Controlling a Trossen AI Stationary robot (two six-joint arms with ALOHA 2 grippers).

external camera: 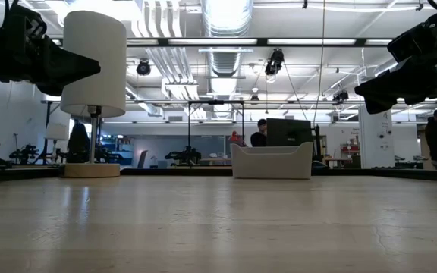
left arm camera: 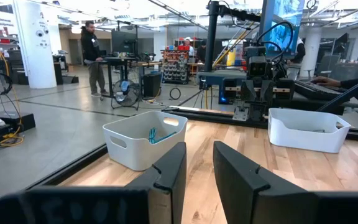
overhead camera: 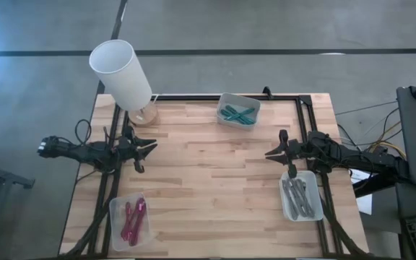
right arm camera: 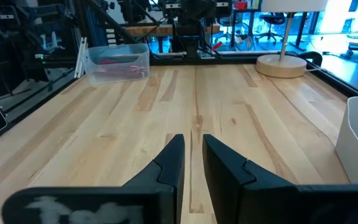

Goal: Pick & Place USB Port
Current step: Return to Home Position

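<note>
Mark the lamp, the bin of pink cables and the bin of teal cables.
Lamp (overhead camera: 121, 72): high view, on the shade.
Pink-cable bin (overhead camera: 113, 220): high view, on its left rim.
Teal-cable bin (overhead camera: 242, 98): high view, on its far rim.

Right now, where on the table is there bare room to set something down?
Free: the wide middle of the table, between the left gripper and right gripper, from the teal-cable bin to the front edge. Crowded: the lamp corner, and the pink-cable bin and white-cable bin toward the front corners.
</note>
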